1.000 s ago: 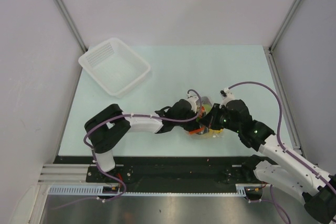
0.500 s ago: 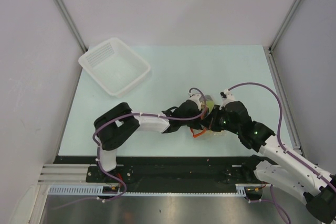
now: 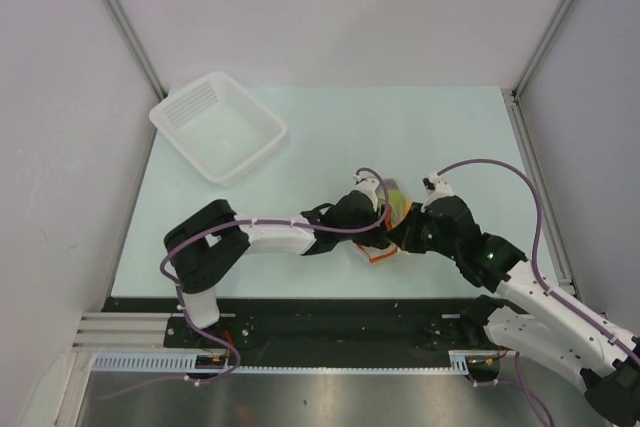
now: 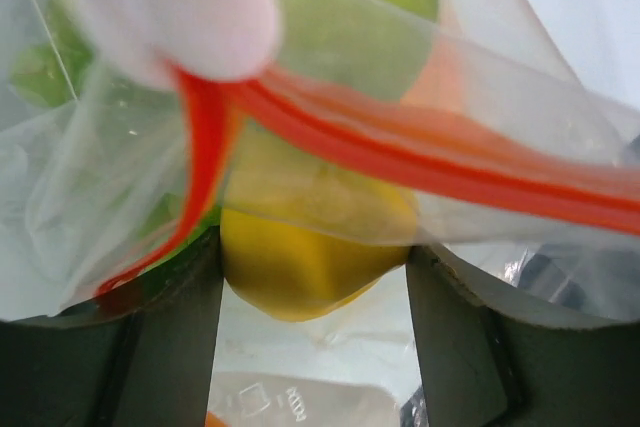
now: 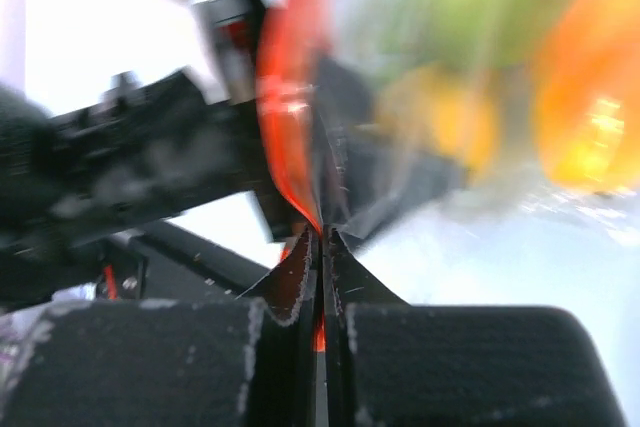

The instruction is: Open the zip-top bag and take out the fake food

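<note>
Both arms are meeting at the zip-top bag [image 3: 384, 249], near the front middle of the table [image 3: 300, 152].
The left arm [image 3: 270, 235] is swinging its elbow back leftward. The left gripper [image 4: 315, 277] is narrowing around yellow fake food [image 4: 300, 232] inside the bag, though I cannot tell if it is gripping. The right gripper [image 5: 322, 247] is pinching the red zip strip [image 5: 285, 97].

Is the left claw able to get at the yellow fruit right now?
Probably not cleanly. The yellow fruit sits between the fingers of the left claw, but film of the zip-top bag and its red strip look draped across it. The right claw only pinches that strip.
</note>
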`<state>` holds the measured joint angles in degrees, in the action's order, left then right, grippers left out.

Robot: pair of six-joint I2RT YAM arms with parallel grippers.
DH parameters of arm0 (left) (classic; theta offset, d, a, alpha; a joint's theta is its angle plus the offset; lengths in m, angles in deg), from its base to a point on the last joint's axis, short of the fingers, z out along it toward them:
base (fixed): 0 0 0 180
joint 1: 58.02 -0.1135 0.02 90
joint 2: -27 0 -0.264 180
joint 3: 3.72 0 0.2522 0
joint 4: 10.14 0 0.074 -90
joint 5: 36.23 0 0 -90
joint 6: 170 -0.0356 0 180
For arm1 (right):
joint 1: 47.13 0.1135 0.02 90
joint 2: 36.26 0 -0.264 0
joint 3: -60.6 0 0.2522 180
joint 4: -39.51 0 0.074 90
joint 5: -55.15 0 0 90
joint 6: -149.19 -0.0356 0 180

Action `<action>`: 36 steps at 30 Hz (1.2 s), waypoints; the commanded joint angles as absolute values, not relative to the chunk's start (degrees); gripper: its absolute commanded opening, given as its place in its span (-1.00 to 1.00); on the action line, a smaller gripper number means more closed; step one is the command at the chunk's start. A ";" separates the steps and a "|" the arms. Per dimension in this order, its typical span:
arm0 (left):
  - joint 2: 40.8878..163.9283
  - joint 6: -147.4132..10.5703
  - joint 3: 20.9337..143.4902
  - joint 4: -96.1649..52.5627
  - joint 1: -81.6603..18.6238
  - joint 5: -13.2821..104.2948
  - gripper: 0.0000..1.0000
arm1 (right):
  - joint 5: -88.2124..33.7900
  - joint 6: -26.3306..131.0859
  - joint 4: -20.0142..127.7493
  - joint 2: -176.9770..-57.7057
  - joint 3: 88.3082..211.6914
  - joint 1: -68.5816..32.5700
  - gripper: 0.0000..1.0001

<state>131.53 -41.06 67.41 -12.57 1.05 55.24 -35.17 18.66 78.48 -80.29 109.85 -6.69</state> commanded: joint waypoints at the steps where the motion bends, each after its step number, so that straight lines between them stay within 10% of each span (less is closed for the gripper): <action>1: 124.13 -48.09 65.42 -17.48 0.61 58.78 -1.00 | -43.72 20.78 83.67 -77.22 112.51 -6.79 -1.00; 22: 103.85 -58.73 70.69 -23.47 -0.80 43.14 -1.00 | -47.42 26.32 82.10 -76.78 109.70 -6.09 -1.00; 36: 87.03 -54.43 64.97 -28.47 -22.59 38.47 -1.00 | -47.42 27.02 82.54 -74.49 109.78 -6.35 -1.00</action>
<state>88.21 -55.95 65.22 -27.76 -19.39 40.95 -46.14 25.87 82.68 -75.50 109.35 -6.34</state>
